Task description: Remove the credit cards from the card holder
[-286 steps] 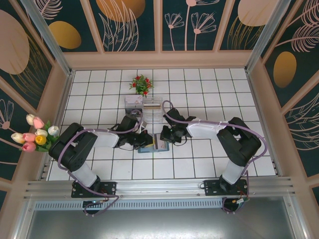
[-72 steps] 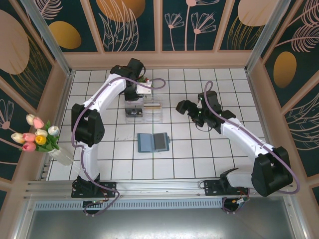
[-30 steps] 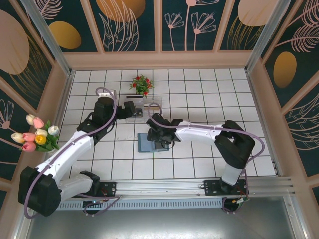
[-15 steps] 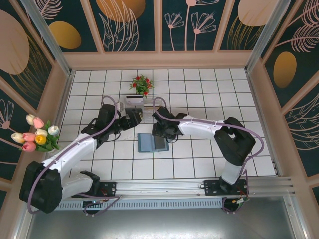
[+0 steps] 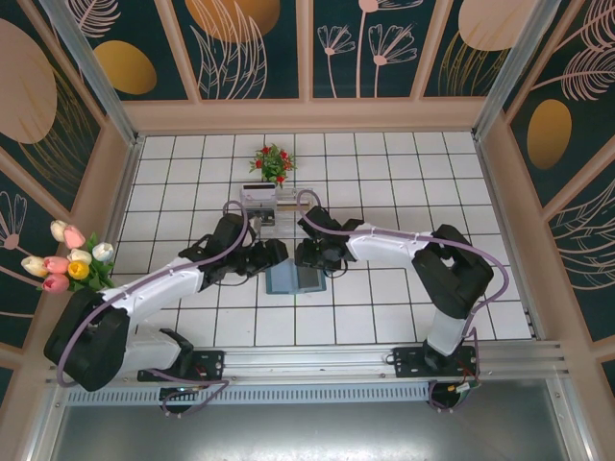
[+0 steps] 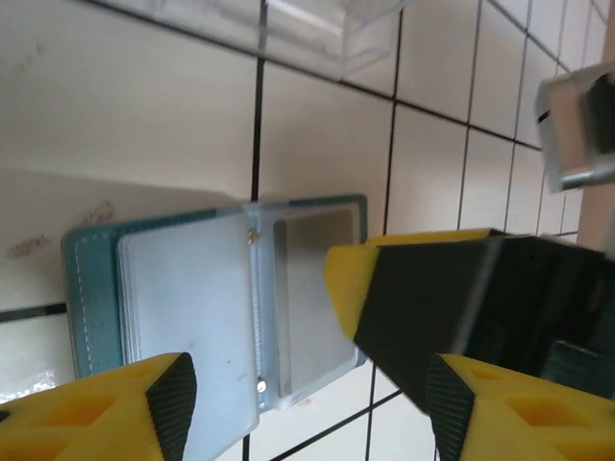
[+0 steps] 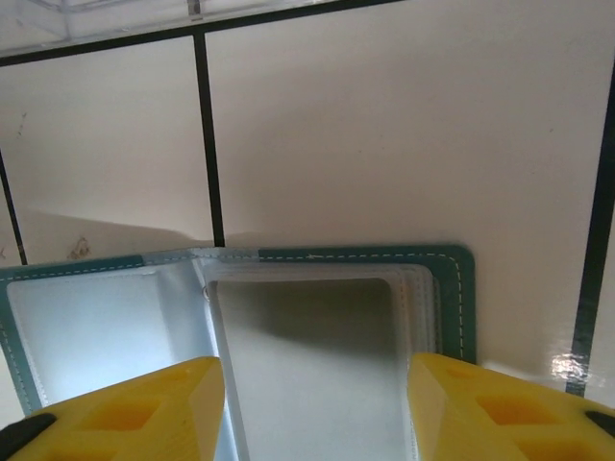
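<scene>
So the whole thing sits on a white tiled tabletop (image 5: 384, 182) with black grout lines, walled in on three sides. Around the middle, a bit toward the near edge, a flat teal folding card holder (image 5: 293, 279) lies open with its clear plastic sleeves facing up. The right sleeve looks greyer than the left, and I can't tell what's in it. Just behind it, toward the far edge, stands a clear acrylic box rack (image 5: 264, 202) with something pale inside. Further back still is a small potted plant with red flowers (image 5: 272, 161). At the left edge, near the near-left corner, there's a clear vase of pink, white and yellow tulips (image 5: 110, 303).
</scene>
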Available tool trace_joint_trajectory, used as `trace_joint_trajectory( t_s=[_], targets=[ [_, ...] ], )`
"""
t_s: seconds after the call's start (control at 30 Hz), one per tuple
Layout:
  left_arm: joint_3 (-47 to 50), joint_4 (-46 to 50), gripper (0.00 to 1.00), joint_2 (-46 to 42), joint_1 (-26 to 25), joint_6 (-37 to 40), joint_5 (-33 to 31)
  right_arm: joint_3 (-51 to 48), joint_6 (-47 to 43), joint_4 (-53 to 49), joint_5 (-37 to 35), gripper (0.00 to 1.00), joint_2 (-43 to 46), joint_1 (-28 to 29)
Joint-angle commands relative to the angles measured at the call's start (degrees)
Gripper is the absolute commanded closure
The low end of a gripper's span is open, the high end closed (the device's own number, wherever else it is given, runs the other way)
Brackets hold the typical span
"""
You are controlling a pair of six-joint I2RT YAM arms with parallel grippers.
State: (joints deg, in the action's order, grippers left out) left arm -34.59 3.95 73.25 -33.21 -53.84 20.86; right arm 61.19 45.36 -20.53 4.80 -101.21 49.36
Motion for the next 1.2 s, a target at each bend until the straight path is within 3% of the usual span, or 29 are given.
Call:
trace_joint_trajectory(
  t_s=[0.0, 0.63, 0.9, 1.17],
  targets=[
    [1.85, -2.78, 0.37, 1.03, -0.41, -2.46, 1.72, -1.36, -0.87, 1.15, 1.53, 0.48, 0.31, -0.33],
    [4.27, 0.22, 0.71, 6.79, -0.79, 1.94, -2.21, -2.37, -2.53, -0.39, -1.63, 0.50, 0.45, -0.32],
    [4.44, 1.34, 0.74, 7.44, -0.78, 2.07, -3.47, -2.90, -3.07, 0.39, -0.27, 0.51, -0.38, -0.32],
    [4.44, 0.95, 0.74, 8.14, -0.77, 2.47, -2.76, -3.58, -4.42, 4.30, 6.75, 0.52, 0.01, -0.59]
  ],
)
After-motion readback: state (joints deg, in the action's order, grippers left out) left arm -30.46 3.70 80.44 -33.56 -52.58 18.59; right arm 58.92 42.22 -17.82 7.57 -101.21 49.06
